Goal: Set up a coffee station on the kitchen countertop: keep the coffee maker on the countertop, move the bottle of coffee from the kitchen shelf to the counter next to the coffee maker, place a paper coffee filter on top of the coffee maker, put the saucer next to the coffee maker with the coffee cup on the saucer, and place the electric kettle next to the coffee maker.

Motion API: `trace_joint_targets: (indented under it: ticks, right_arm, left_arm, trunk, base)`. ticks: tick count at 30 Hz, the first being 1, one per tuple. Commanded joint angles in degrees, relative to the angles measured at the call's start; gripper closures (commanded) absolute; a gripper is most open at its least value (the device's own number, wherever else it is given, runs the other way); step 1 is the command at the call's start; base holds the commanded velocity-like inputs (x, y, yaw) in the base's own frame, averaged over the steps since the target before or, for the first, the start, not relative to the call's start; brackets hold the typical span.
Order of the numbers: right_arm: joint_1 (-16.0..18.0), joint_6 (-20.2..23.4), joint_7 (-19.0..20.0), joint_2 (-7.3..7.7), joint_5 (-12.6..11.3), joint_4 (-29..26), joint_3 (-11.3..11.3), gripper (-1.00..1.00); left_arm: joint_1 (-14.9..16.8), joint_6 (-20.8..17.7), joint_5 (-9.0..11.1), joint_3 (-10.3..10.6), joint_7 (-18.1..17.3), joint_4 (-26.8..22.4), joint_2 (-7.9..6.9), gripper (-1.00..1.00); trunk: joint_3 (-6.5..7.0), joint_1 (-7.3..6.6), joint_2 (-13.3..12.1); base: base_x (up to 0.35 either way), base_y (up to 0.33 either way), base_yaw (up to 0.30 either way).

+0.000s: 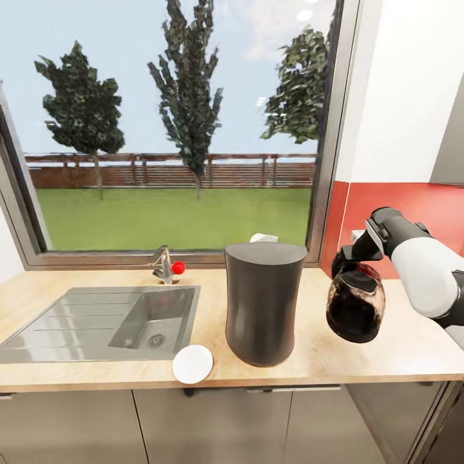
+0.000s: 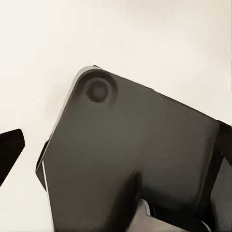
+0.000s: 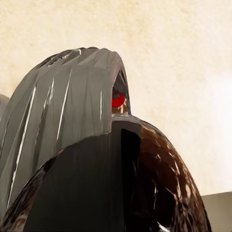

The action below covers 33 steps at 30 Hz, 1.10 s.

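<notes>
Glass electric kettle [image 1: 355,308] (tilted) beside coffee maker [image 1: 264,301]

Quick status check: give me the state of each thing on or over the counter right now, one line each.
Coffee maker: upright on the countertop, something white showing behind its top rim.
Kettle: held by the right end effector, tilted, apparently just above the counter to the right of the coffee maker.
Saucer: flat near the counter's front edge, left of the coffee maker, nothing on it.
Sink: basin bare.
</notes>
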<state>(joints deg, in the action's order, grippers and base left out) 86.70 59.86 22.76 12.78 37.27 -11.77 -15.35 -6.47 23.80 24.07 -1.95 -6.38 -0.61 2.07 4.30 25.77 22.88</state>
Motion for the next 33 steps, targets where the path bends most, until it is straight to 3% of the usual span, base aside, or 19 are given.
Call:
trace_joint_targets:
  ticks: [1, 12, 16, 20, 24, 33]
  right_arm:
    - [0.0, 0.1, 0.4, -0.03, 0.4, 0.0, -0.4, 1.00]
    - [0.0, 0.1, 0.8, 0.33, -0.6, 1.5, -0.4, 1.00]
    - [0.0, 0.1, 0.8, 0.86, -1.0, 2.4, -0.4, 1.00]
    - [0.0, 0.1, 0.7, 1.65, -1.1, 3.3, -0.4, 1.00]
    - [0.0, 0.1, 0.4, 1.32, -1.0, 3.3, -0.3, 1.00]
    - [0.0, 0.1, 0.0, -0.05, -0.9, 3.9, -0.3, 1.00]
  left_arm:
    - [0.0, -0.6, 1.0, -0.2, -0.5, 0.3, -0.39, -1.00]
    - [0.0, -3.1, 1.1, -0.1, 2.0, 0.3, -0.32, -1.00]
    - [0.0, -2.8, 1.2, -0.1, 2.0, 0.3, -1.09, -1.00]
    - [0.0, -2.7, 3.5, -0.1, 1.9, 0.5, -2.26, -1.00]
    - [0.0, -2.8, 4.8, -0.1, 1.9, 0.6, -2.52, -1.00]
    - [-0.3, -3.0, 5.0, -0.1, 1.9, 0.6, -2.59, -1.00]
  trunk:
    - [0.00, 0.02, 0.0]
    - [0.00, 0.02, 0.0]
    - [0.00, 0.02, 0.0]
    - [0.00, 0.02, 0.0]
    - [-0.72, 0.90, 1.6]
    - [-2.34, 2.87, 5.2]
  base:
    - [0.000, 0.000, 0.000]
    - [0.126, -0.045, 0.000]
    - [0.008, -0.003, 0.000]
    - [0.000, 0.000, 0.000]
    - [0.000, 0.000, 0.000]
    - [0.000, 0.000, 0.000]
